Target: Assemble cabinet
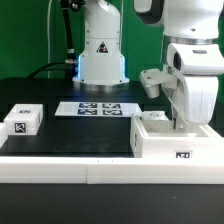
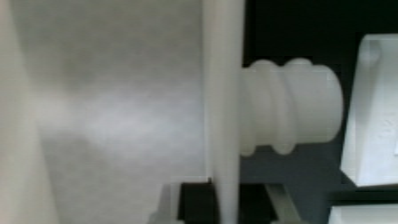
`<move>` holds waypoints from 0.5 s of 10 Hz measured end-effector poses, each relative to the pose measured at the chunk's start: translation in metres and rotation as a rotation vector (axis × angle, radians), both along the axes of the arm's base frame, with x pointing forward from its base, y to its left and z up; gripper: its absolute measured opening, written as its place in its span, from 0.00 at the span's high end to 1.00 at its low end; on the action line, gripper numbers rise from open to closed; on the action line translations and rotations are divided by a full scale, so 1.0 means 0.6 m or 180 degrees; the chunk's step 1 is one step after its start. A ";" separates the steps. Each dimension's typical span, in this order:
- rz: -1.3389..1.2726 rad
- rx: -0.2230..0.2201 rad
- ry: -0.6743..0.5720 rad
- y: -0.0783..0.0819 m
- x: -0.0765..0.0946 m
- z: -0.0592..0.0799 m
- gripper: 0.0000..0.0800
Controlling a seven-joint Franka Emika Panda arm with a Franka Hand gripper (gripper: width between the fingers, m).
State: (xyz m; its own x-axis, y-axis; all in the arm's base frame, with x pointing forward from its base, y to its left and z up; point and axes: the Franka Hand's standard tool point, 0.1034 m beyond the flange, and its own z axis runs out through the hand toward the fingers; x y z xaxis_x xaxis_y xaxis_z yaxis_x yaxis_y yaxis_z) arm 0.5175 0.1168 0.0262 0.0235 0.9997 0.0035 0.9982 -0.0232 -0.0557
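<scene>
Reaching down onto the cabinet [image 1: 158, 140] at the exterior view's right of the desk [image 1: 80, 132], the gripper [image 1: 187, 122] seems to be fitting a part. Its fingers are nearly closed. The next move probably calls for careful alignment.

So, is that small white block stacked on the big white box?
No, the small white block lies apart from the large white plastic box.

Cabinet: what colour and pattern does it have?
The cabinet is white, with a black-and-white square tag on its front; exterior view shows it best.
</scene>
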 end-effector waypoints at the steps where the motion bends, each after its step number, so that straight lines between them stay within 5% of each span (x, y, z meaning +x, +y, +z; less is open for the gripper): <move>1: -0.0020 -0.0002 0.0000 -0.001 0.000 0.000 0.95; 3: -0.0024 -0.0002 0.0001 -0.002 0.000 0.000 0.95; 4: -0.0025 -0.0003 0.0002 -0.002 0.000 0.000 0.68; 5: -0.0026 -0.0003 0.0002 -0.002 0.000 -0.001 0.68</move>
State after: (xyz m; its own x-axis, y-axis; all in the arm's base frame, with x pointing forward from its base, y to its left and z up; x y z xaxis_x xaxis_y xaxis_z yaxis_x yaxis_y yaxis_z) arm 0.5175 0.1153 0.0259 0.0316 0.9995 0.0026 0.9979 -0.0314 -0.0562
